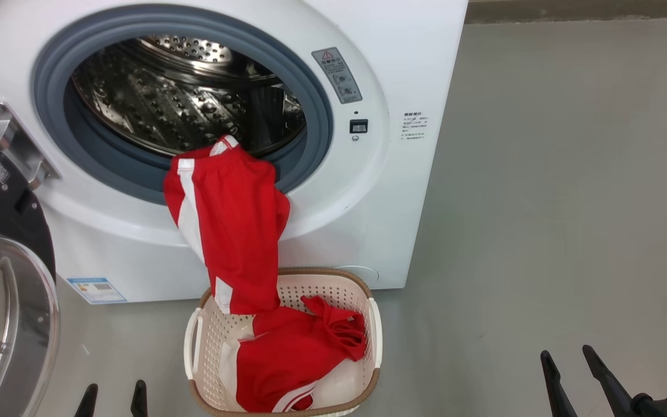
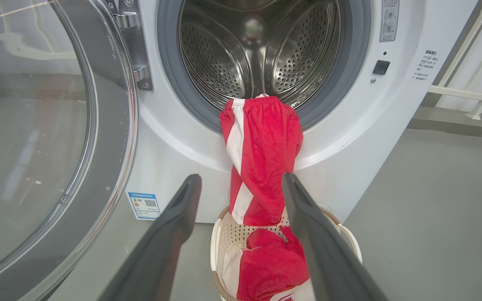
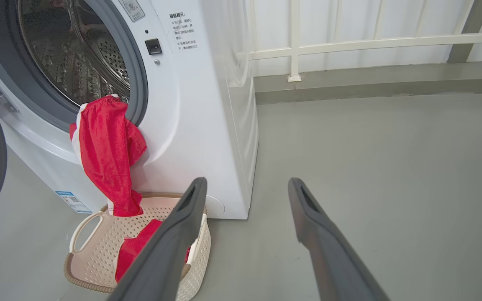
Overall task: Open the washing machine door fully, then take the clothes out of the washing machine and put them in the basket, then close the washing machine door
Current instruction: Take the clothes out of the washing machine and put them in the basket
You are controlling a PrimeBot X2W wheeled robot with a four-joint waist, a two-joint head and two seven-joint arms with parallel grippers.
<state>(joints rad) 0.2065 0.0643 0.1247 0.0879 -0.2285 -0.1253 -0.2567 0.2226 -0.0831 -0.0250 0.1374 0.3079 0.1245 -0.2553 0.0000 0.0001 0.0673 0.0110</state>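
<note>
Door (image 1: 3, 301) stands swung wide at left, so step 1 looks done. Left claw (image 1: 115, 385) sits low, fingers spread, empty. At centre, 1 red garment (image 1: 229, 231) drapes from the drum lip of the washer (image 1: 420, 69) down into the basket (image 1: 375, 324), where a 2nd garment (image 1: 299, 359) lies. Right claw (image 1: 565, 351), spread and empty, hangs over the floor. Left to do: drop the hanging piece, shut the door. Count: 1 door, 1 washer, 1 basket, 2 garments, 2 claws.

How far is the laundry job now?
Done: the door is open, and one red garment lies in the basket. In hand: nothing; left gripper and right gripper are open, empty. Left: the hanging garment, draped over the machine opening, then shutting the door.
</note>
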